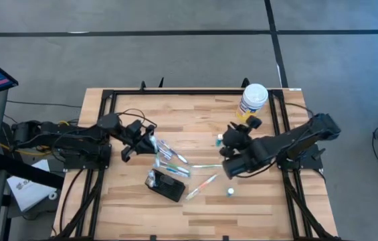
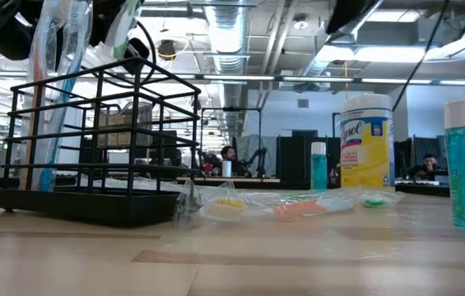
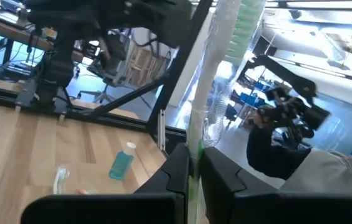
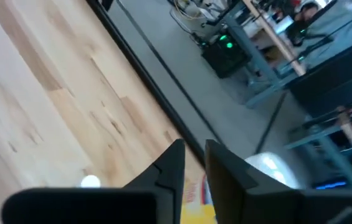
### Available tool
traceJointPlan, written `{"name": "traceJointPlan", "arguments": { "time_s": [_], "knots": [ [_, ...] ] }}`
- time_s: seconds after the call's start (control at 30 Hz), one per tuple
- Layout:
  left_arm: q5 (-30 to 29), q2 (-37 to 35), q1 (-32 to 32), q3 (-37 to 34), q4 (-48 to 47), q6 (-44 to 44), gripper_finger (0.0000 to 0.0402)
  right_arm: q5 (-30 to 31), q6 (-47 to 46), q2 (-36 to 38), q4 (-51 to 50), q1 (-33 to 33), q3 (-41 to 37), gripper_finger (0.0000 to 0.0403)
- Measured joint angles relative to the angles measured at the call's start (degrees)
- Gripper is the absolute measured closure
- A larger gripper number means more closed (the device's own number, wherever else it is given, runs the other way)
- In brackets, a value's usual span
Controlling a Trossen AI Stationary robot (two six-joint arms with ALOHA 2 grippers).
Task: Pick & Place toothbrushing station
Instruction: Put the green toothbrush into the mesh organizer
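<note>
Jaws of the left gripper [image 3: 194, 177] are clamped on a wrapped green toothbrush [image 3: 216, 81], lifted off the counter [image 1: 195, 207] near the left-center in the high view. Right gripper [image 4: 194, 168] jaws are nearly together, nothing visible between them, hanging above the counter's right side near the white-lidded yellow canister [image 1: 252, 100]. Toothbrushing station [image 1: 165, 185], a black holder, sits front-center on the counter. More wrapped toothbrushes [image 1: 202, 187] lie just beside it. Small teal bottle [image 1: 230, 192] stands nearby.

Bench [image 1: 242, 207] front-right mostly free w/ one small bottle [image 1: 230, 192]; packaged toothbrushes [image 1: 172, 161] clutter centre by the toothbrushing station [image 1: 164, 185].
</note>
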State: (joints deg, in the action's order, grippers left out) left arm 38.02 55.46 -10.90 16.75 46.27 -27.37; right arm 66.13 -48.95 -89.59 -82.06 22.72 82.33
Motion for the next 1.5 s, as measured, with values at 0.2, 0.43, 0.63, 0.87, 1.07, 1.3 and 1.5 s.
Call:
{"name": "traceJointPlan", "arguments": {
  "time_s": [0.2,0.43,0.63,0.87,1.07,1.3,1.5],
  "knots": [
    [0.07,0.0,1.33,0.0,-0.74,3.05,0.0389,-0.51,6.61,12.14,21.39,0.77,-15.34,0.0387],
    [-0.86,0.02,1.31,-3.38,-2.38,5.94,0.0389,-6.6,21.72,22.9,47.21,-0.87,-28.3,0.0396],
    [-2.37,0.02,1.31,-5.81,-1.98,7.77,0.0389,-14.61,32.08,28.21,64.59,-4.27,-34.55,0.0398],
    [-2.72,0.02,2.89,-7.14,-0.04,8.18,0.0389,-19.94,35.93,29.3,71.98,-7.99,-37.4,0.0402],
    [-2.45,0.02,4.85,-7.17,4.08,8.17,0.0389,-21.73,35.6,28.44,73.06,-10.99,-38.55,0.0402],
    [-3.65,0.02,4.21,-7.18,4.09,10.42,0.0389,-24.75,35.93,27.22,74.07,-12.71,-38.65,0.0402],
    [-3.65,0.02,5.52,-7.19,3.97,10.43,0.0389,-25.84,36.04,25.44,74.89,-12.75,-38.61,0.0402]
  ]
}}
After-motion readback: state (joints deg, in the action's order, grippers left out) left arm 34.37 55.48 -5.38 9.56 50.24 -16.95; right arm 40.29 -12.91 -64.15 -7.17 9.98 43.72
